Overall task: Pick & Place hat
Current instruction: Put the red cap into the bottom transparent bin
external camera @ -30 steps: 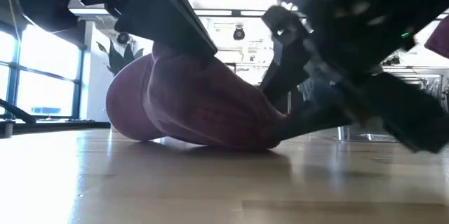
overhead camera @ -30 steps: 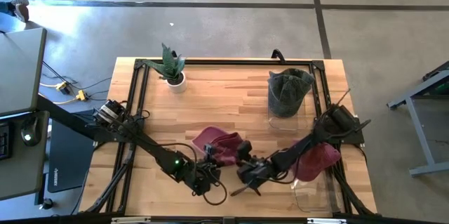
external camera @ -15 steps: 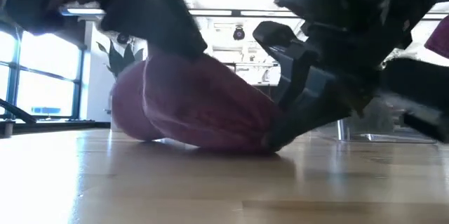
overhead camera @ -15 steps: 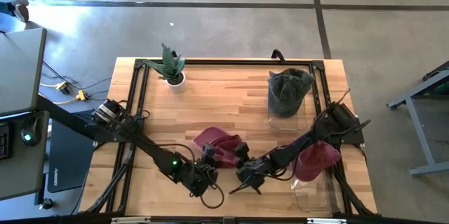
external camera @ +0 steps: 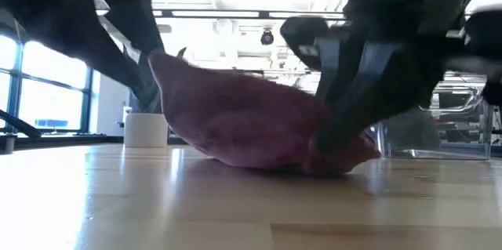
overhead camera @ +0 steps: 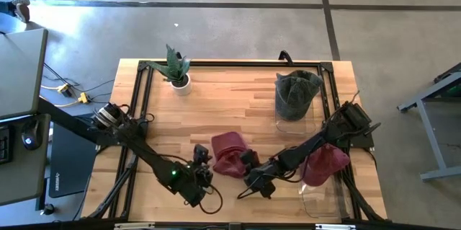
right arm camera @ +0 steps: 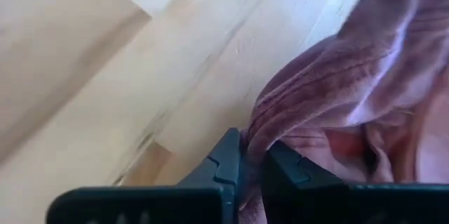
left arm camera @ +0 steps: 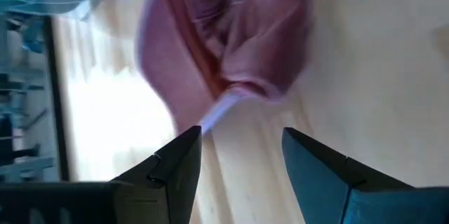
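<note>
I see right gripper (right arm camera: pixel 251 164) pinched on maroon hat (overhead camera: pixel 230 153) edge; left gripper (left arm camera: pixel 242 147) spread, empty, just beside it. Bare table (overhead camera: pixel 238 96) beyond.

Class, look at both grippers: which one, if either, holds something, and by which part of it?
The right gripper is shut on the maroon hat, pinching a fold of fabric at its edge. The left gripper is open, holding nothing.

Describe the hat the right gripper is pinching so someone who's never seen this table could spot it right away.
Start at the wooden table and look to its near middle, between the two grippers. The maroon hat lies crumpled there, its edge pinched by the right gripper. Unlike the other maroon hat under the right arm at the table's right edge, this one lies on bare wood.
</note>
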